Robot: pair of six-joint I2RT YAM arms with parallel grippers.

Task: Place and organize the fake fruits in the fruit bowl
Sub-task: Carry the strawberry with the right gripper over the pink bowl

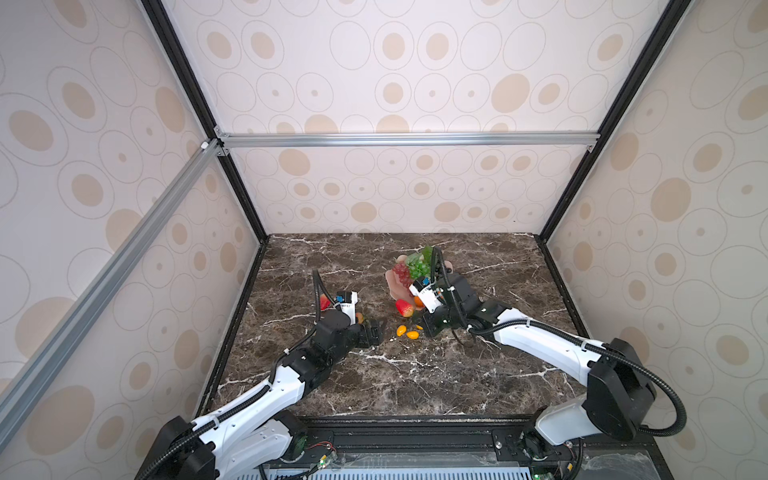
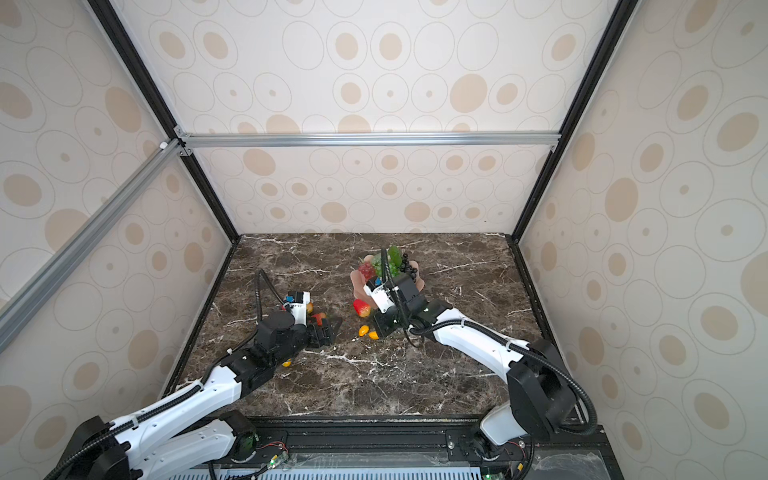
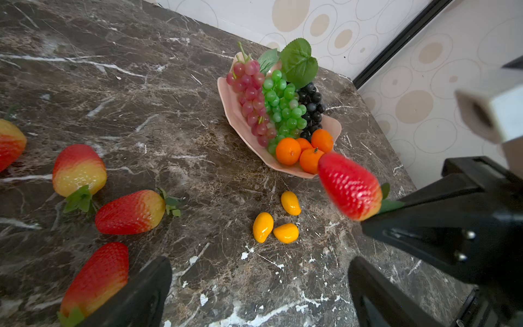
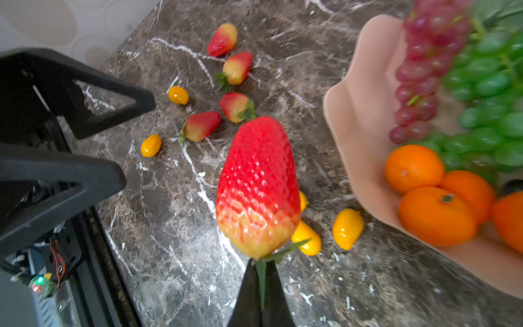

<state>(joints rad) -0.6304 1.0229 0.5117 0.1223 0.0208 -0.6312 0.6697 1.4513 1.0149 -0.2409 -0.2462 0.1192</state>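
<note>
The pale pink fruit bowl [image 3: 235,116] [image 1: 392,286] [image 2: 356,284] holds red grapes [image 3: 250,96], green grapes [image 3: 283,110], black grapes [image 3: 311,107] and tangerines [image 3: 288,150]. My right gripper [image 4: 261,264] [image 1: 417,314] is shut on the green leaf of a red strawberry [image 4: 257,184] [image 3: 349,186] [image 1: 404,307]. That strawberry hangs just outside the bowl's near rim, over three yellow ovals [image 3: 263,226] [image 1: 407,331]. My left gripper [image 3: 259,263] [image 1: 374,330] stands open and empty above the marble. Several strawberries [image 3: 130,212] lie beside it.
More yellow ovals [image 4: 150,145] lie among the loose strawberries [image 4: 237,68] on the dark marble table [image 1: 415,374]. Patterned walls with black corner posts [image 1: 544,237] close in three sides. A black rail [image 1: 415,432] runs along the front edge.
</note>
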